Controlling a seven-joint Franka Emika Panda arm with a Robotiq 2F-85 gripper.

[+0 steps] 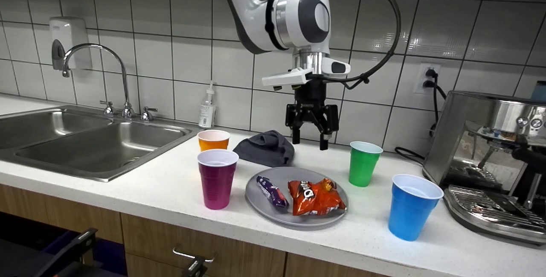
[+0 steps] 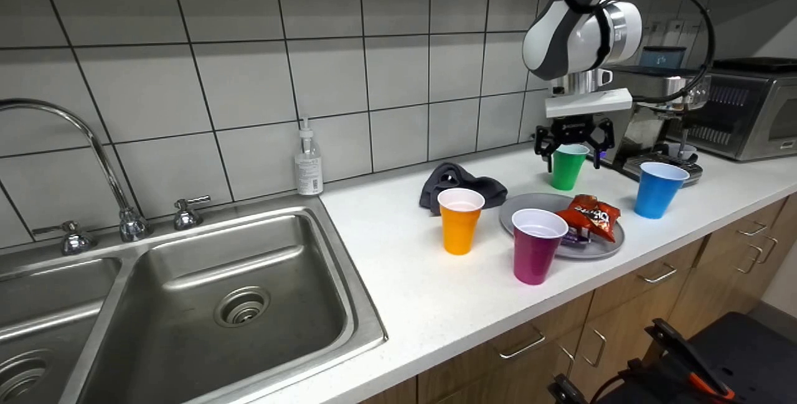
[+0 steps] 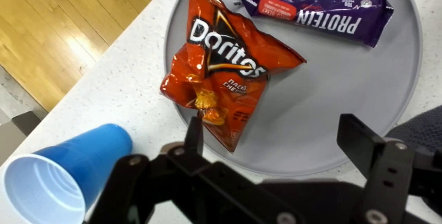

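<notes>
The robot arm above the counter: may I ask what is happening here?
The gripper hangs open above the counter, holding nothing. Lower down, a plate bears a chip bag and a protein bar. A green cup, blue cup, orange cup and purple cup stand upright nearby. A cloth lies near the plate.

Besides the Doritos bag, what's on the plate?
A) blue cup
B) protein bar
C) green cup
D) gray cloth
B: the wrist view shows the protein bar lying on the plate with the Doritos bag.
</notes>
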